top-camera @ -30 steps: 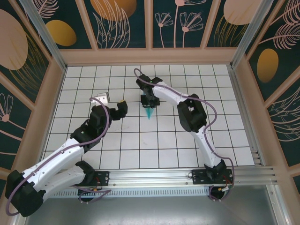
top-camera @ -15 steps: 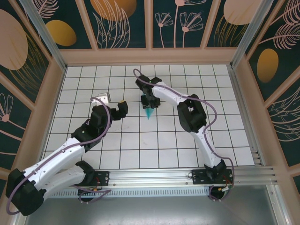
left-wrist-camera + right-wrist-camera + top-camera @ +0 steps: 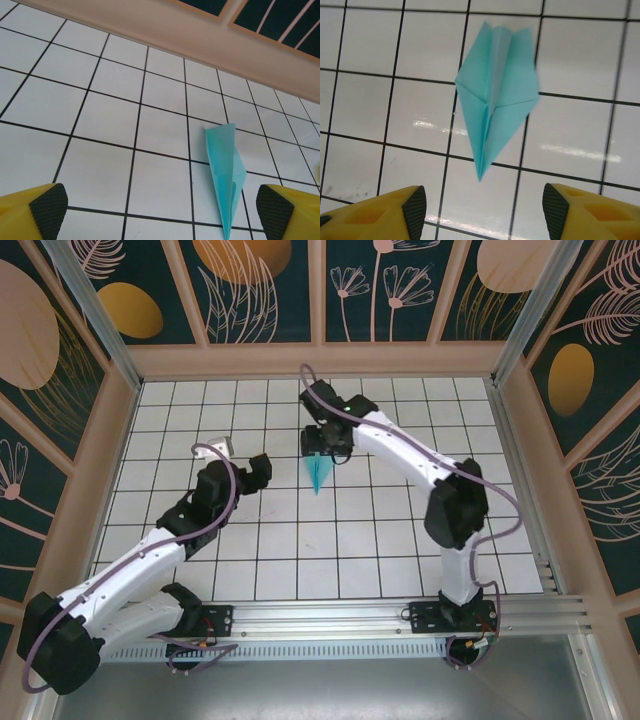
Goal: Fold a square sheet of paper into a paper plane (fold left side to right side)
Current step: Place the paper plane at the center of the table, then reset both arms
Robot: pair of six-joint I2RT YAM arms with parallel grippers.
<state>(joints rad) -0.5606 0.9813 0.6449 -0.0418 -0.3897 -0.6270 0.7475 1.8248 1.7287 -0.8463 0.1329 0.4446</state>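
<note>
Left pincer (image 3: 258, 472): jaws wide apart, nothing between the black textured pads (image 3: 48, 204). It hovers over the counter (image 3: 300, 540), left of centre. Paper plane (image 3: 318, 475) lies flat on the white tiles near centre, just right of that pincer, nose toward the arm bases. It's a slim turquoise dart of thin paper with a centre crease and folded wings. Right pincer (image 3: 325, 445) sits over the plane's tail end, yellow fingers (image 3: 395, 212) apart, clear of the paper. Counter is glossy with black grid lines. Wood-framed floral panels (image 3: 260, 290) wall it in.
</note>
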